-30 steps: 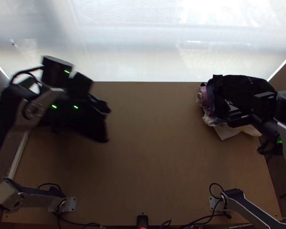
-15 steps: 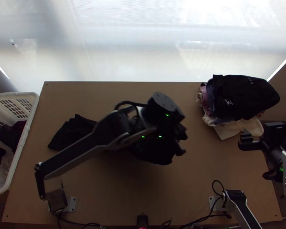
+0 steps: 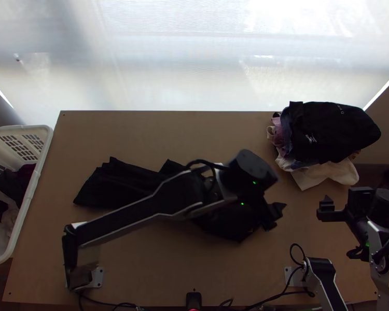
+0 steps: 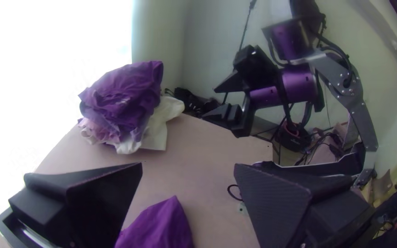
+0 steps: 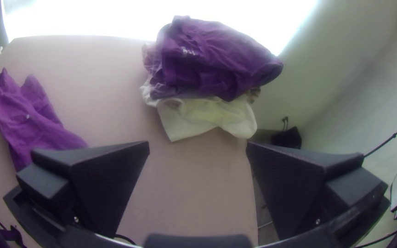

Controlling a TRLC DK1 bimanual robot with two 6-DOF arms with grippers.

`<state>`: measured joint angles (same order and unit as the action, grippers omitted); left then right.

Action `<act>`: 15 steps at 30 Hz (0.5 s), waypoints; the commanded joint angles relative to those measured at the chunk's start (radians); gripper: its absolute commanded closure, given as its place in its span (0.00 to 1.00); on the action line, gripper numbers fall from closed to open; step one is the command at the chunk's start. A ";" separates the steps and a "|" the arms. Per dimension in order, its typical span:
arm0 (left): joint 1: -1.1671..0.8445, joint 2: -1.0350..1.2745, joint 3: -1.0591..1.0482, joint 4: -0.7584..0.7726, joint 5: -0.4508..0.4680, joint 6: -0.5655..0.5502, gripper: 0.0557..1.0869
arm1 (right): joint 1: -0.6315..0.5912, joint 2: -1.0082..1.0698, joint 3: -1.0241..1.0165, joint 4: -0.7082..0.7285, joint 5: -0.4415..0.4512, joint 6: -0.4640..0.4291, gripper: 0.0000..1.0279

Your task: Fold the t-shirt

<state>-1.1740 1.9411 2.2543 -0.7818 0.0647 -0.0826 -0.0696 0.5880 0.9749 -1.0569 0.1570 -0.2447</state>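
Item, black t-shirt (image 3: 122,184): lying rumpled and elongated on the wooden table (image 3: 194,140), from the left part to the middle, passing beneath the left arm; seemingly lying in loose folds, the arm partly hiding the cloth.
Item, left gripper (image 3: 278,216): hanging near the shirt's right-hand end, pointing rightward in the top view, holding its jaws well apart, a peak of the cloth showing between them in the left wrist view.
Item, right gripper (image 3: 323,205): hovering near the table's right edge, pointing toward the left one, likewise parting its jaws widely and gripping nothing.
Item, clothes pile (image 3: 329,129): sitting at the table's far right corner (pale cloth (image 3: 334,173) poking out below the dark).
Item, white basket (image 3: 49,137): standing beside the left edge, holding dark and pale garments.
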 commanded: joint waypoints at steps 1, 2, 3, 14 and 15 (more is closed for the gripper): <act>0.135 -0.131 -0.087 -0.228 -0.003 0.115 0.05 | 0.154 0.039 0.010 -0.025 -0.014 0.047 0.05; 0.168 -0.153 -0.127 -0.287 -0.002 0.181 0.05 | 0.177 0.049 0.011 -0.031 -0.047 0.047 0.05; 0.206 -0.192 -0.206 -0.304 0.000 0.241 0.05 | 0.215 0.065 0.011 -0.043 -0.077 0.047 0.05; 0.619 -0.723 -1.018 -0.028 -0.049 0.405 0.05 | 0.702 0.234 -0.128 -0.045 -0.137 -0.024 0.04; 0.640 -0.757 -1.053 -0.024 -0.052 0.412 0.05 | 0.728 0.253 -0.139 -0.018 -0.137 -0.027 0.04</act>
<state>-0.7273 1.4433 1.5509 -0.8795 0.0322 0.2462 0.4156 0.7403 0.9108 -1.1240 0.0364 -0.2398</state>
